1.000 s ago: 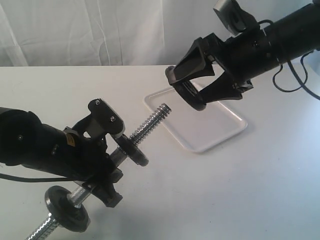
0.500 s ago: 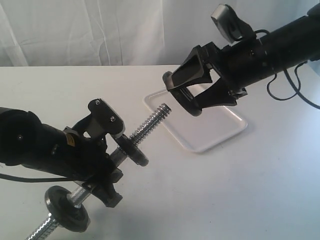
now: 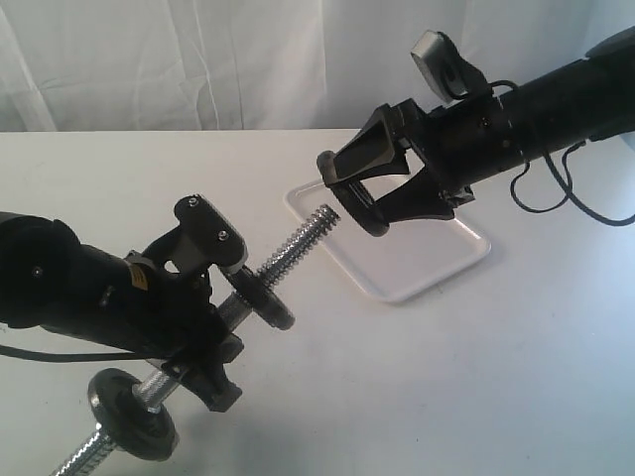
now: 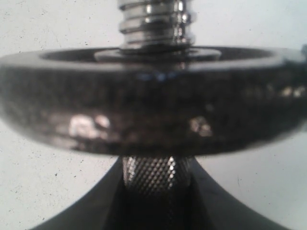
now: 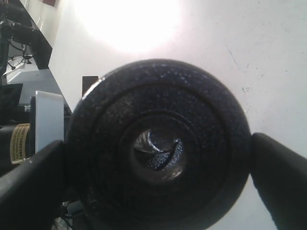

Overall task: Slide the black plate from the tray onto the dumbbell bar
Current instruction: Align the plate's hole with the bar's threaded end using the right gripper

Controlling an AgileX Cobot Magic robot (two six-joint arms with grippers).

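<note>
Right gripper (image 3: pixel 351 195) pinches the black plate (image 3: pixel 359 208) by its rim, 1 finger (image 5: pixel 280 177) on each side, so the plate stands on edge in the air with its flat face turned toward the dumbbell bar (image 3: pixel 298 245). It hangs off the tray (image 3: pixel 466 260), above that tray's far left corner in the exterior view, and sits just beside the bar's threaded tip; whether the 2 touch cannot be told. In the right wrist view the plate (image 5: pixel 158 91) fills most of the picture, and a bit of shiny threaded metal shows through its central hole.

Left gripper (image 3: pixel 213 312) is clamped on the middle of the bar, holding it tilted up off the white table (image 3: pixel 476 377) with the free threaded end pointing at the plate. 2 black discs already sit on the bar: 1 (image 3: pixel 260 296) just ahead of the left fingers, toward the free end, and 1 (image 3: pixel 132 412) behind them near the lower end. The left wrist view shows the nearer disc (image 4: pixel 153 110) edge-on and blurred, with the knurled grip (image 4: pixel 156 177) between the dark fingers below it.
</note>
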